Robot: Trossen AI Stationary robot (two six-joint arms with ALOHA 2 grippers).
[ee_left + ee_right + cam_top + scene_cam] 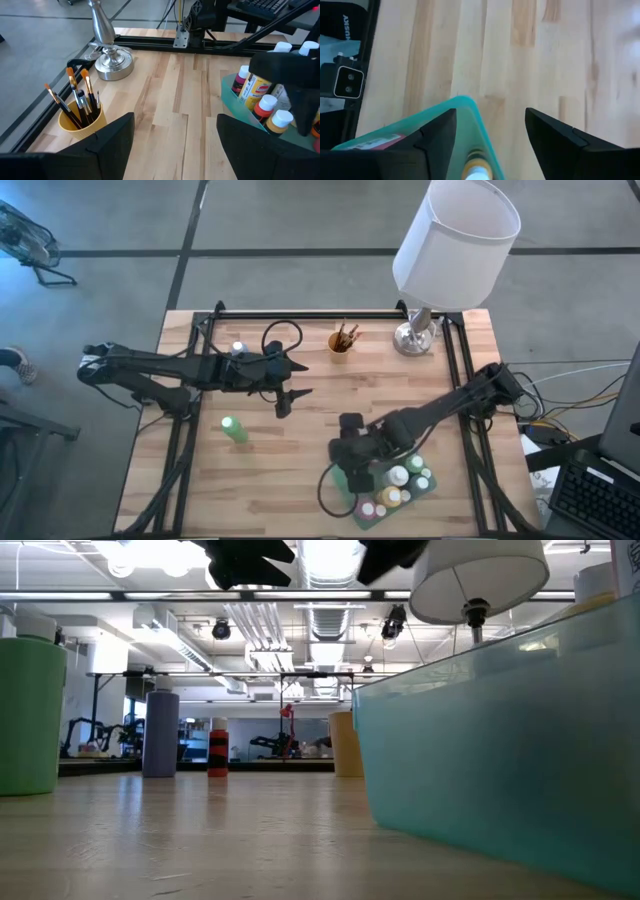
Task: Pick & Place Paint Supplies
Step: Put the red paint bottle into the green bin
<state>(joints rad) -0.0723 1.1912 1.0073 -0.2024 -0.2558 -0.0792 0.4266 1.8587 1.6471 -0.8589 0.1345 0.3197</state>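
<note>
I hold the right gripper (352,480), fingers parted and empty, over the teal tray's (366,519) corner where bottles (398,477) collect, while the left gripper (284,402), also open-fingered, waits near the green bottle (235,430) left standing on the table (300,480).

Bright, even light; slightly blurred right wrist close-up

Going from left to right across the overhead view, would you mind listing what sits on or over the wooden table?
Green paint bottle → left tool, open above bare wood → yellow cup of brushes → right tool at the teal tray's corner → teal tray of paint bottles.
</note>
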